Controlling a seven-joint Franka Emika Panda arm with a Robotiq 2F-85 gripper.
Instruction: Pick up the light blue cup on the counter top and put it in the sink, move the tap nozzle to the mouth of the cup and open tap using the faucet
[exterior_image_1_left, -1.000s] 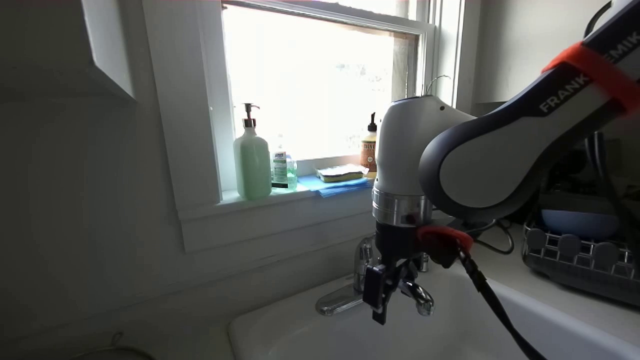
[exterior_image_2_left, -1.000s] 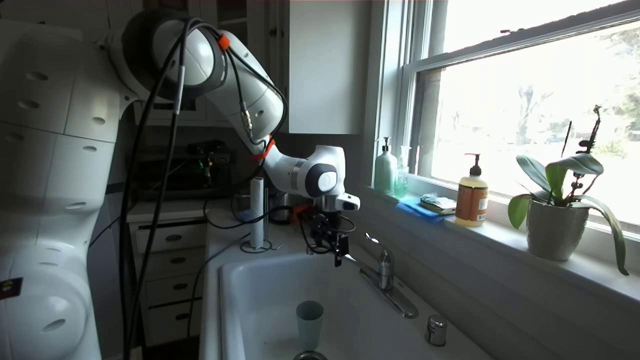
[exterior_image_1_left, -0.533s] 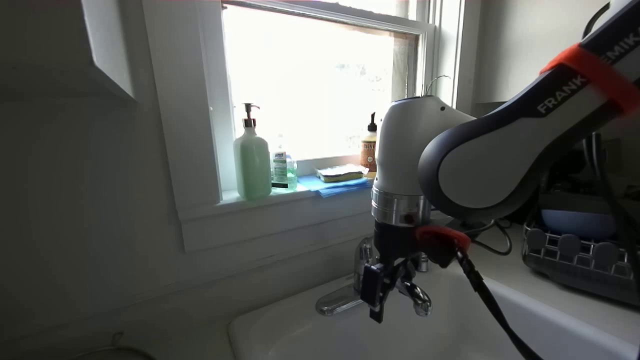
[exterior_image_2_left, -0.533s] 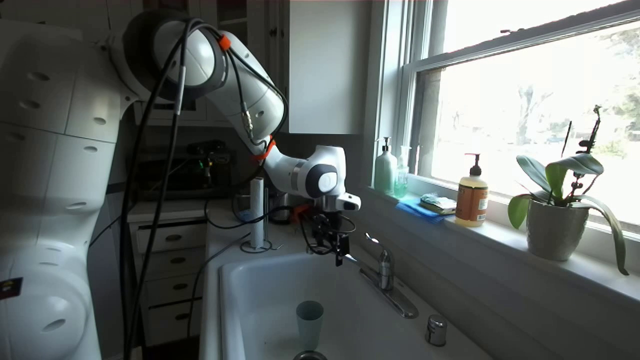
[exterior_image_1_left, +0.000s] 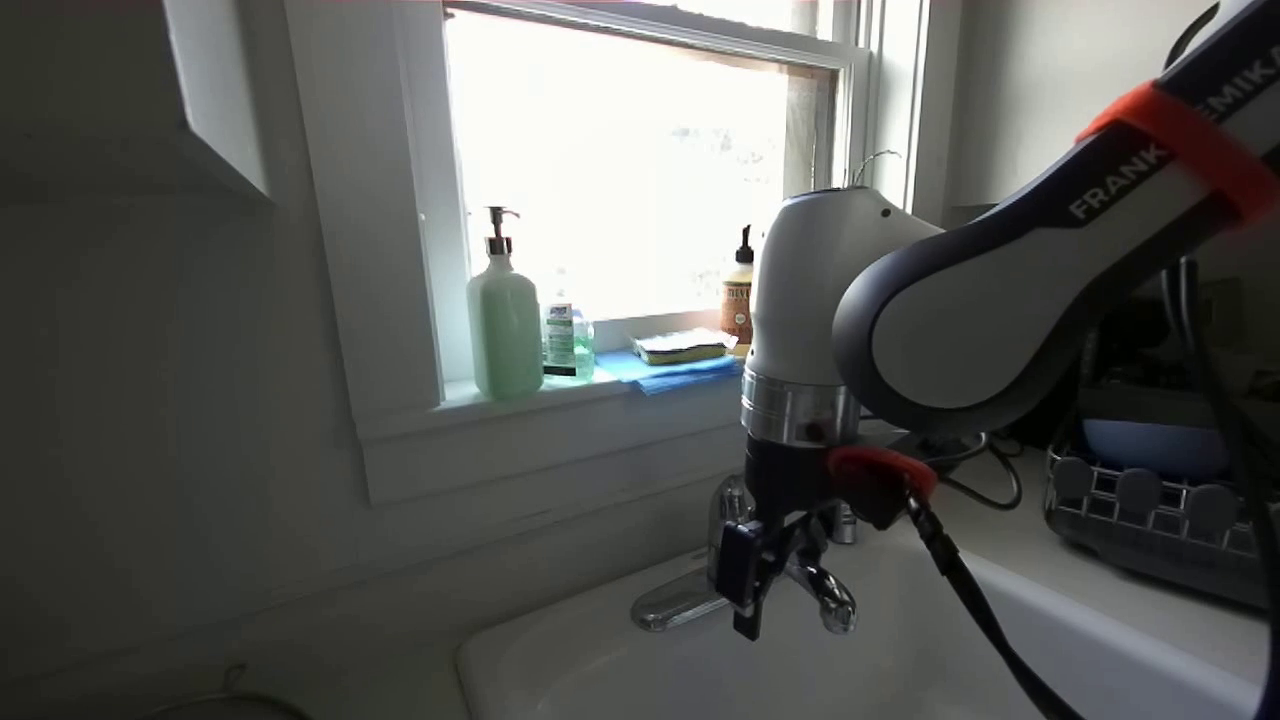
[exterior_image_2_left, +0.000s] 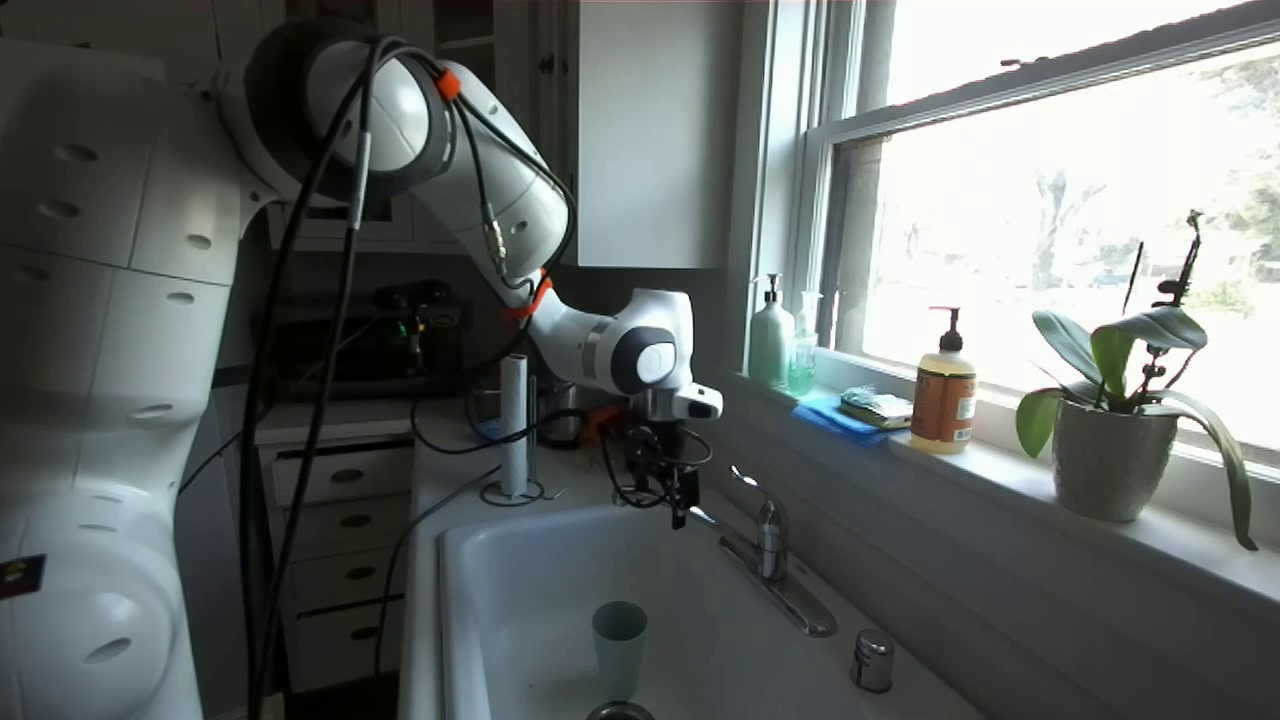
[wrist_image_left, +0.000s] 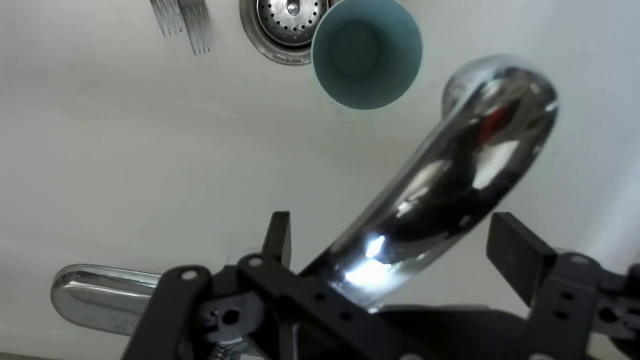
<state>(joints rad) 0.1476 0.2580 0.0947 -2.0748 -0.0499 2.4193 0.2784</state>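
The pincer (wrist_image_left: 392, 232), jaws spread astride the tap nozzle (wrist_image_left: 452, 167), has shifted slightly, the nozzle too

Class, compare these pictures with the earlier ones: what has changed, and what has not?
In an exterior view, the gripper has shifted slightly left and up, and the tap nozzle has swung slightly left. Nothing was visibly taken hold of or let go. The light blue cup stays upright in the sink.

Bright window (exterior_image_2_left: 1040, 190) in dim wall (exterior_image_2_left: 900, 540), pale cabinet (exterior_image_2_left: 655, 130) nearby
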